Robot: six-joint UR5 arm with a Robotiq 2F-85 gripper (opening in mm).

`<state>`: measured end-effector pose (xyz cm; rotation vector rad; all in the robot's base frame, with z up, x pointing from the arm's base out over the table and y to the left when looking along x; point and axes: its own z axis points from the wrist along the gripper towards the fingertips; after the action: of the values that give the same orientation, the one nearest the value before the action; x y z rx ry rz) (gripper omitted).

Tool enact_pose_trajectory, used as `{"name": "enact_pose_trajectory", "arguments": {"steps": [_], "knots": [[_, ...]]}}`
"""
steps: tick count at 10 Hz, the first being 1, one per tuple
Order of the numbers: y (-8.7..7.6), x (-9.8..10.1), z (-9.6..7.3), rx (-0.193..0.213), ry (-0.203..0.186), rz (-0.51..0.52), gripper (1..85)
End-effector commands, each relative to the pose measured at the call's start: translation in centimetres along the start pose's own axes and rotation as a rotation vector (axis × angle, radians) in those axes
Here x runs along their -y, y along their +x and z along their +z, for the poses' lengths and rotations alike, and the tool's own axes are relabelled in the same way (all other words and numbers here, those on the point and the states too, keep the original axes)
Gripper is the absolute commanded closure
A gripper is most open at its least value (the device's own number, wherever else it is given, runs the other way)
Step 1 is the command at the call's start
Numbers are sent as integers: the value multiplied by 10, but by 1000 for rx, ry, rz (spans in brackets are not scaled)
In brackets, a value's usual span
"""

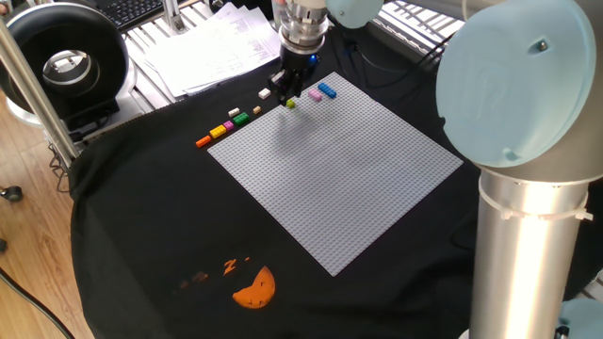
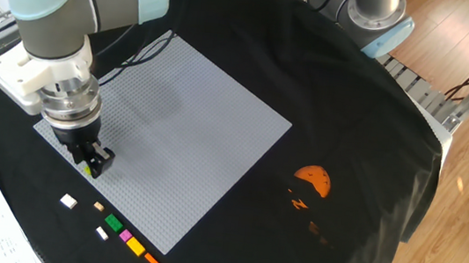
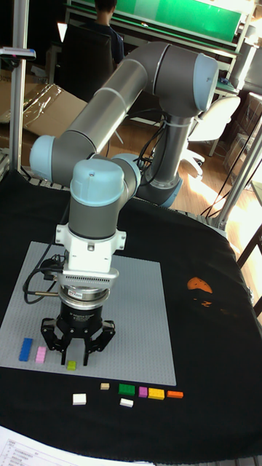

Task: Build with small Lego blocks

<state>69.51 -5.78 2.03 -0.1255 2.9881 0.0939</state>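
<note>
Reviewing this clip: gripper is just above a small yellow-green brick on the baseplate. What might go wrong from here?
The gripper hangs open just above the yellow-green brick; if the brick isn't fully seated on the grey baseplate, it may sit loose. The pink brick and blue brick lie close by, so a finger could clip them on a sideways move.

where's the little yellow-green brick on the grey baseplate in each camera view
One fixed view: yellow-green brick near the baseplate's far corner, below the fingers.
Other fixed view: brick peeking beside the fingers, lower left.
Tall fixed view: brick on the baseplate's near edge.
Shared landmark: the gripper, open just above it.
</note>
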Motion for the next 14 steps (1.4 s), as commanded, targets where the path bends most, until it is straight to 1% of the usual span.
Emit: {"name": "enact_pose_trajectory", "arguments": {"steps": [1, 2, 3, 4, 5, 6, 7, 11, 14], "knots": [[-5, 3, -8, -17, 1, 1, 540], [-7, 7, -11, -21, 2, -13, 557], [-9, 13, -14, -31, 12, -25, 583], [-12, 24, -16, -41, 27, -52, 613], [-13, 22, -21, -56, 10, -49, 617], [-13, 22, -24, -62, 11, -45, 617], [-13, 24, -27, -63, 20, -55, 620], [-14, 26, -25, -68, 24, -51, 680], [-15, 27, -26, -69, 25, -60, 680]]}}
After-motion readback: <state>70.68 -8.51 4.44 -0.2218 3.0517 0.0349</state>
